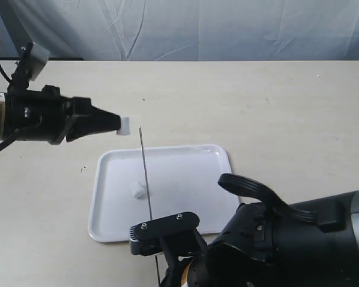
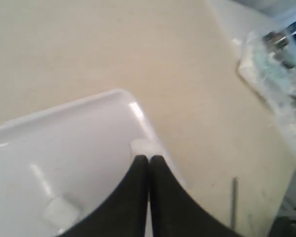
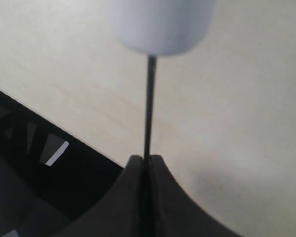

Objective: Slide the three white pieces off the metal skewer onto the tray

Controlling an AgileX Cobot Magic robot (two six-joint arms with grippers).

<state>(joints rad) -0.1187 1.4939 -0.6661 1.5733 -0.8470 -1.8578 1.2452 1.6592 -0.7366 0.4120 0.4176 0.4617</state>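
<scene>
My left gripper [image 1: 118,124] is shut on a white piece [image 1: 124,125], held in the air just past the tray's far left corner; that piece [image 2: 142,147] shows at the fingertips [image 2: 149,158]. The metal skewer [image 1: 146,179] slants up over the white tray [image 1: 191,179], its tip bare. My right gripper [image 3: 147,158] is shut on the skewer's lower end [image 3: 149,108]. One white piece [image 3: 163,22] lies on the tray. A blurred white piece [image 2: 61,212] shows over the tray [image 2: 64,143]. A third piece is threaded on the skewer near my right gripper.
The right arm's dark bulk [image 1: 269,245] fills the near right corner and overlaps the tray's front edge. A pale curtain [image 1: 197,27] closes the table's far side. The beige table [image 1: 275,107] stretches right of the tray.
</scene>
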